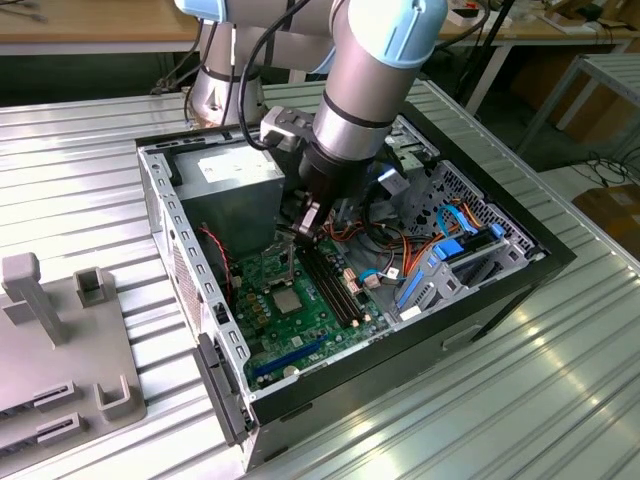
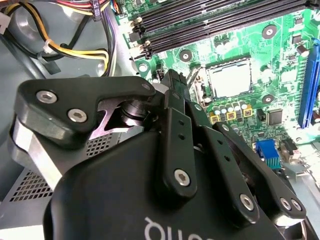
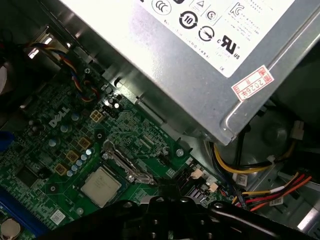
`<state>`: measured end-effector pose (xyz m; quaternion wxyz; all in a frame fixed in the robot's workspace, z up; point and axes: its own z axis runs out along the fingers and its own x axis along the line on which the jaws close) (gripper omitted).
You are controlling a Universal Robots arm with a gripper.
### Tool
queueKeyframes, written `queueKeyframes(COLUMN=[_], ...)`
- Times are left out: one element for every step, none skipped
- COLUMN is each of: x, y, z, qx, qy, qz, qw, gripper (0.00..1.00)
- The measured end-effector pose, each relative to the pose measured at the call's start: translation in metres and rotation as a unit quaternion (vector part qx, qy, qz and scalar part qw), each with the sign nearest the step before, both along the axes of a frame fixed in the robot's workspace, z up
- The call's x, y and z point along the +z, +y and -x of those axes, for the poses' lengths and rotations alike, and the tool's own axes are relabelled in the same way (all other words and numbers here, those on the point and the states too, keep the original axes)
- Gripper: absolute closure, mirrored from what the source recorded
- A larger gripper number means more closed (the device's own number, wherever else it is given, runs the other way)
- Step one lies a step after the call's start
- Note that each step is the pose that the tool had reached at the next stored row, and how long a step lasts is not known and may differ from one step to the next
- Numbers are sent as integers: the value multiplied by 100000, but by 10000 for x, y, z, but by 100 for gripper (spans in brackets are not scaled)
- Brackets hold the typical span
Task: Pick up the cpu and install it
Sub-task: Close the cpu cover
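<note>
The cpu (image 1: 287, 300) is a silvery square chip lying flat in the motherboard's socket, also seen in both wrist views (image 2: 229, 79) (image 3: 101, 186). The socket's metal frame (image 3: 125, 161) stands raised beside it. My gripper (image 1: 306, 222) hangs above the board inside the open computer case, a little to the side of the socket and apart from the chip. In the second wrist view its black fingers (image 2: 175, 105) come together at the tips, gripper (image 2: 172, 82) shut, with nothing seen between them.
The grey power supply (image 1: 228, 180) sits close to the left of the gripper. Black memory slots (image 1: 335, 285) run beside the socket. Orange, yellow and blue cables (image 1: 400, 265) cross the case on the exterior view's right. A grey fixture (image 1: 60, 350) lies on the ribbed table at the left.
</note>
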<state>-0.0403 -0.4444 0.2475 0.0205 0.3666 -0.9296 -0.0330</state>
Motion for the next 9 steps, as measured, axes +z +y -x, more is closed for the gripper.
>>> queueKeyframes(x=[1, 2, 4, 6, 9, 12, 15, 18, 23], y=[0, 0, 0, 0, 0, 0, 0, 0, 0], z=[1, 2, 4, 7, 12, 13, 15, 16, 17], qx=[49, 127, 252, 406, 647, 813, 970, 1066, 1196], qy=[-3, -3, -1, 1, 0, 3, 3, 0, 5], qz=[1, 7, 12, 16, 17, 17, 16, 14, 20], qw=[100000, 100000, 100000, 99999, 99998, 99997, 99995, 99994, 99993], gripper=[89, 89, 89, 89, 89, 89, 89, 89, 89])
